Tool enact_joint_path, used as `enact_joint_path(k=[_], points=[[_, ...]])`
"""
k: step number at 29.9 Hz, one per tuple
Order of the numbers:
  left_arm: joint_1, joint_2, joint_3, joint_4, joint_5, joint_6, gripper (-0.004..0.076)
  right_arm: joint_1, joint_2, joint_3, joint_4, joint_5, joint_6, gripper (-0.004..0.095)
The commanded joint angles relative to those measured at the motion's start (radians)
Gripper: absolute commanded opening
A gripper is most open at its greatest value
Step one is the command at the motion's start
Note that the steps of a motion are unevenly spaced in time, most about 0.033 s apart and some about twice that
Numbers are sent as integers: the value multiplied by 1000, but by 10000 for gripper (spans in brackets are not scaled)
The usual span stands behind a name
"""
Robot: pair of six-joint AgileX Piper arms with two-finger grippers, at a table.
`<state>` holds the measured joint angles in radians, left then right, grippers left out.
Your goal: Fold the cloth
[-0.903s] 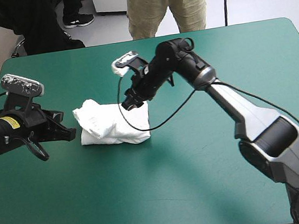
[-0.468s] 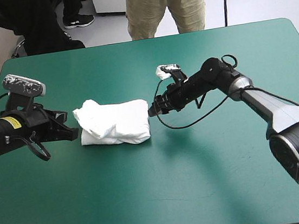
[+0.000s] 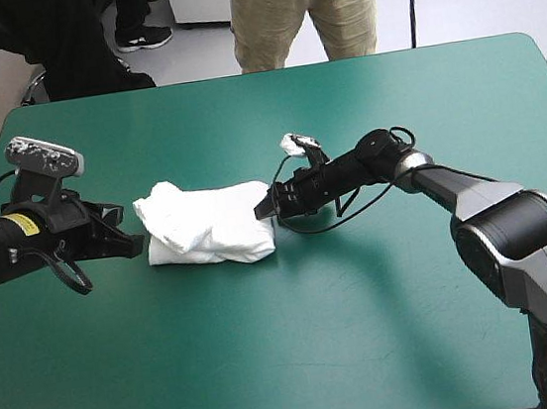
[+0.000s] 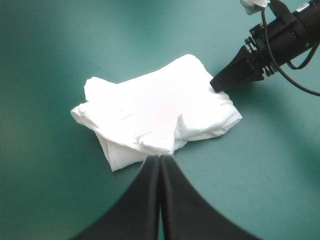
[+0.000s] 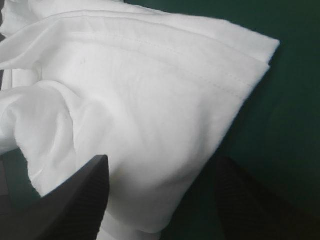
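1 folded T-shirt (image 3: 211, 227), long axis running between left gripper (image 4: 160, 158), jaws together, and right gripper (image 5: 161, 165), jaws apart

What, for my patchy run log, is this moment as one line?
T-shirt: folded bundle | left end effector: shut, tip beside bundle | right end effector: open, at bundle's opposite edge

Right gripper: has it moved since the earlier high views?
Yes. The right gripper left the top of the unmoved T-shirt, swinging out and down to its right-hand edge.
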<state>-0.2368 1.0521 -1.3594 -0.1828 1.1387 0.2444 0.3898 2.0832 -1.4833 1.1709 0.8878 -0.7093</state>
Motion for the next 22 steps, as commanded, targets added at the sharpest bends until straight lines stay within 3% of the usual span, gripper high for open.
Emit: enact_joint_path(k=[1,5,11,14,15,19,22], points=[[1,-12,-22,-20,-51,-8,-17,11,-52,-25,76,20,-44,441],[1,-12,-22,-20,-55,-8,-17,21,-52,-25,74,29,-76,268],[1,-12,-22,-20,-57,-8,-17,21,-52,-25,74,51,-107,143],[1,-12,-22,-20,-55,-8,-17,21,-52,-25,71,71,-133,-19],[1,-12,-22,-20,-50,-8,-17,19,-54,-25,59,64,-131,1],[1,-12,-22,-20,-28,-8,-17,4,-109,-15,-96,-2,-56,5],[1,-12,-22,-20,-14,-8,-17,-28,-172,-13,-322,-11,51,5]])
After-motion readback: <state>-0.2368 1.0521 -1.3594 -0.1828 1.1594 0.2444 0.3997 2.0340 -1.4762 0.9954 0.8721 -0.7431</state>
